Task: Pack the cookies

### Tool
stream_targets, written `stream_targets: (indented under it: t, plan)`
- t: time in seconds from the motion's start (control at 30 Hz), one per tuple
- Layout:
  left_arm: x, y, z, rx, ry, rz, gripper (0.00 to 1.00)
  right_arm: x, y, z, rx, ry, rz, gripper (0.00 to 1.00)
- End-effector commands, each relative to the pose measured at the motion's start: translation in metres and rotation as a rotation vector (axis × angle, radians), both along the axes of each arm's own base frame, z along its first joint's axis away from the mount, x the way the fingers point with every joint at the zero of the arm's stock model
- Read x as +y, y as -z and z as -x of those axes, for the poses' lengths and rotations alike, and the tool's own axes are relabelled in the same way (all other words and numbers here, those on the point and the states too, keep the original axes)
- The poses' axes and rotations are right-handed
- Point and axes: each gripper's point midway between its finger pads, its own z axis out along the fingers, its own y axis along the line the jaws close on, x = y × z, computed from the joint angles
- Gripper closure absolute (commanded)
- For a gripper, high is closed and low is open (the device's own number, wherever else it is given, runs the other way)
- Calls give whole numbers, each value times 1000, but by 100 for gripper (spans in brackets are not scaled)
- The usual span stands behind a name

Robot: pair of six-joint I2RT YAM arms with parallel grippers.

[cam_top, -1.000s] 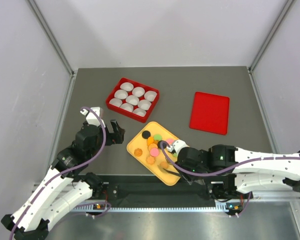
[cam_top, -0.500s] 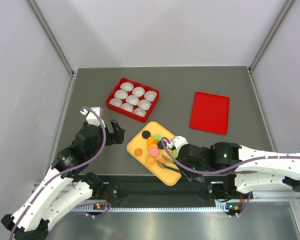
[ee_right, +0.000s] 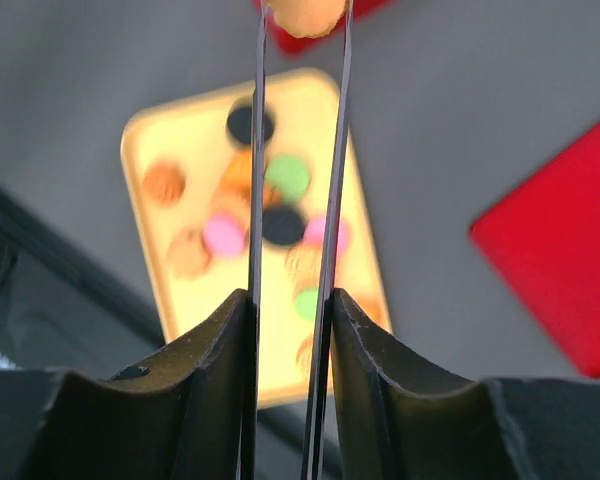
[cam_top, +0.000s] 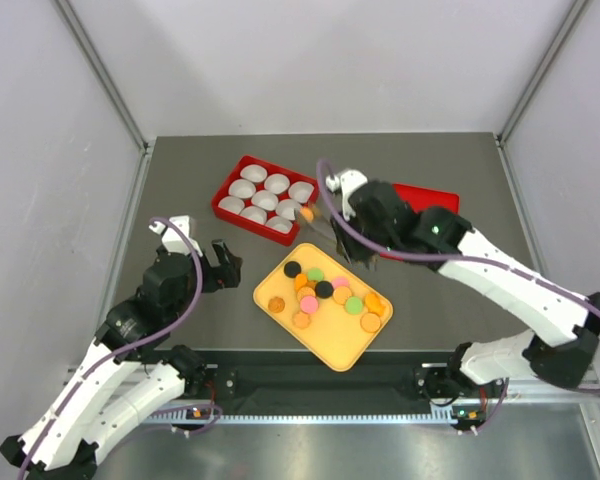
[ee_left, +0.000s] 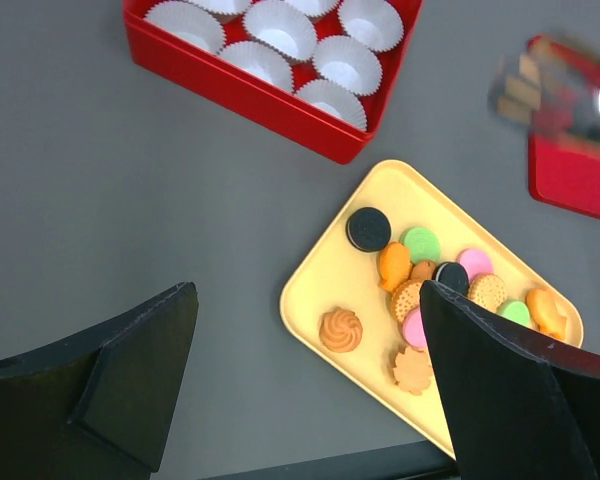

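Observation:
Several cookies (cam_top: 325, 290) in orange, pink, green and black lie on a yellow tray (cam_top: 335, 345), also seen from the left wrist (ee_left: 320, 285). My right gripper (cam_top: 345, 240) is shut on thin metal tongs (ee_right: 255, 180). The tips of the tongs pinch one orange cookie (ee_right: 302, 15), which hangs at the near right edge of the red box (cam_top: 305, 213). My left gripper (cam_top: 230, 262) is open and holds nothing; it hovers left of the tray (ee_left: 305, 300).
The red box (cam_top: 218, 205) holds several white paper cups (cam_top: 265, 200), shown in the left wrist view too (ee_left: 280, 25). A flat red lid (cam_top: 420, 225) lies to the right of it. Grey walls close in the dark table on three sides.
My right arm has risen off the tray and swung back toward the red box, carrying the orange cookie in the tongs. The left arm has drawn back slightly to the left.

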Motion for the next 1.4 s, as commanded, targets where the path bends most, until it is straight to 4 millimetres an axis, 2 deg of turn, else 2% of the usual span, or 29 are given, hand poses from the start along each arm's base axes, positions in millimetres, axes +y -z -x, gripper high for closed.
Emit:
stream_targets:
  t: [0.0, 0.03, 0.1, 0.13, 0.17, 0.2, 0.23, 0.27, 0.3, 0.4, 0.43, 0.53, 0.63, 0.67, 0.77, 1.23, 1.37]
  plan:
    - [16, -29, 2, -49, -75, 14, 3, 38, -49, -62, -175, -24, -135, 67]
    - [19, -31, 4, -50, -77, 3, 3, 37, -50, -80, -190, -1, -135, 67]
    - [26, -34, 5, -64, -99, -5, 3, 55, -53, -115, -222, 20, -151, 68]
    - [28, -32, 6, -63, -103, -10, 3, 56, -54, -131, -239, 31, -153, 67]
    - [29, -32, 7, -66, -108, -8, 3, 69, -48, -149, -246, 30, -157, 68]
    - [30, -35, 8, -79, -107, 3, 3, 79, -53, -162, -273, 21, -195, 68]
    - [30, -33, 8, -82, -106, 4, 3, 81, -53, -178, -287, 33, -204, 68]
    - [29, -34, 9, -85, -103, 6, 3, 88, -64, -190, -316, 36, -233, 68]
    - [31, -34, 9, -92, -109, 8, 3, 113, -39, -228, -302, 21, -254, 69]
    - [32, -33, 9, -99, -112, 12, 3, 130, -29, -252, -324, 16, -282, 69]
    - [32, -34, 10, -104, -109, 14, 3, 138, -16, -262, -316, 21, -282, 69]
    - [34, -33, 10, -105, -118, 10, 3, 158, 3, -276, -303, -7, -320, 69]
    - [34, -34, 10, -111, -119, 13, 3, 168, 15, -283, -287, -6, -340, 68]
    - [34, -34, 10, -112, -118, 14, 3, 170, 31, -286, -262, -3, -331, 68]
    - [35, -34, 11, -118, -118, 20, 3, 176, 43, -288, -245, -3, -342, 68]
    - [33, -33, 10, -115, -110, 18, 3, 175, 84, -290, -184, 23, -301, 67]
    - [34, -33, 10, -116, -115, 19, 3, 172, 87, -287, -178, 28, -291, 68]
